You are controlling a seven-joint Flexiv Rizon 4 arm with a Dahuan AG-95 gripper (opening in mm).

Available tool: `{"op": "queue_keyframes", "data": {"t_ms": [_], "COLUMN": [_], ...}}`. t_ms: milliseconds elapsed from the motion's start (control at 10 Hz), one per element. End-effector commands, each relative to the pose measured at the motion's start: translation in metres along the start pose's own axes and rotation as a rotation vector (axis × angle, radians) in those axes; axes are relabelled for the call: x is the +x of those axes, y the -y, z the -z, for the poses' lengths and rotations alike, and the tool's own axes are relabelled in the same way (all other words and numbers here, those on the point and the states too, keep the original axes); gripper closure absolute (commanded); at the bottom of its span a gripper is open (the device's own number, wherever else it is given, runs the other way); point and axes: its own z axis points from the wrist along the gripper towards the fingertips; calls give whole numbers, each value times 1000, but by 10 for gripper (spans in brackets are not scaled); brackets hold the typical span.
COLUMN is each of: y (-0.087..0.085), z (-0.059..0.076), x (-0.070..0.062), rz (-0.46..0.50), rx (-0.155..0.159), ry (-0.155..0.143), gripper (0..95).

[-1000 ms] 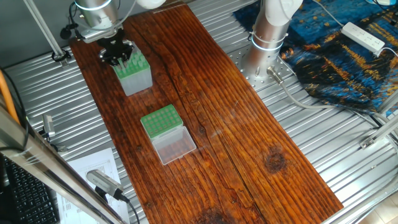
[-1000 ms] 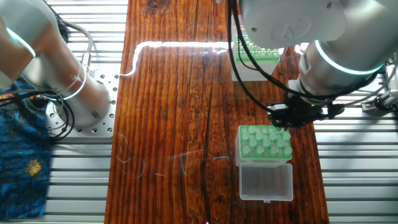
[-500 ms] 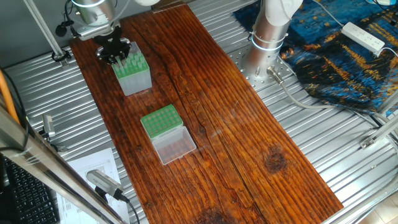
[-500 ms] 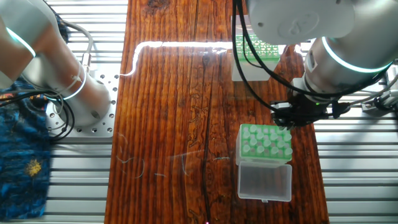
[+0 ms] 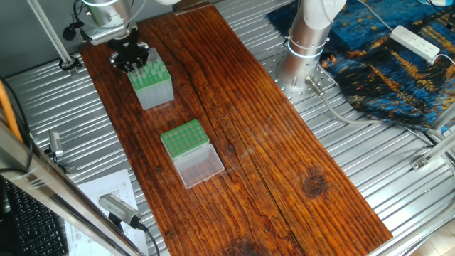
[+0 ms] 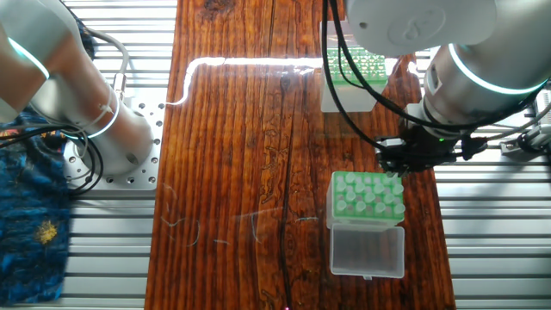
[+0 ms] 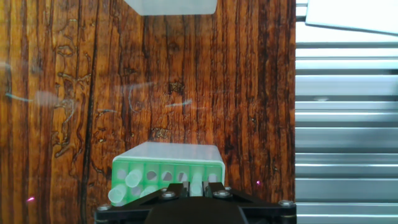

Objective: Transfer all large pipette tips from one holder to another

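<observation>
No readable writing shows on the tall holder (image 5: 151,83) beneath the pincer (image 5: 131,60).

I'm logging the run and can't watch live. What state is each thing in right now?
Tall grey-sided holder: upright, still holding large pipette tips.
Other tall holder: clear lid open, lying flat beside it.
Gripper: over the tip-filled holder's top edge; nearly shut.

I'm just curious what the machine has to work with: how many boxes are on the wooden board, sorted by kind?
Tall box with green top: 2
Total: 2
</observation>
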Motion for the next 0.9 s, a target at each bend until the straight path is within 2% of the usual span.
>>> {"op": "queue_keyframes", "data": {"t_ms": [100,900], "y": [-1,-4], "z": [2,11], "x": [-1,-4], "rz": [-1,-5], "rx": [0,-6], "ry": [-1,-4], "gripper": [950,950]}}
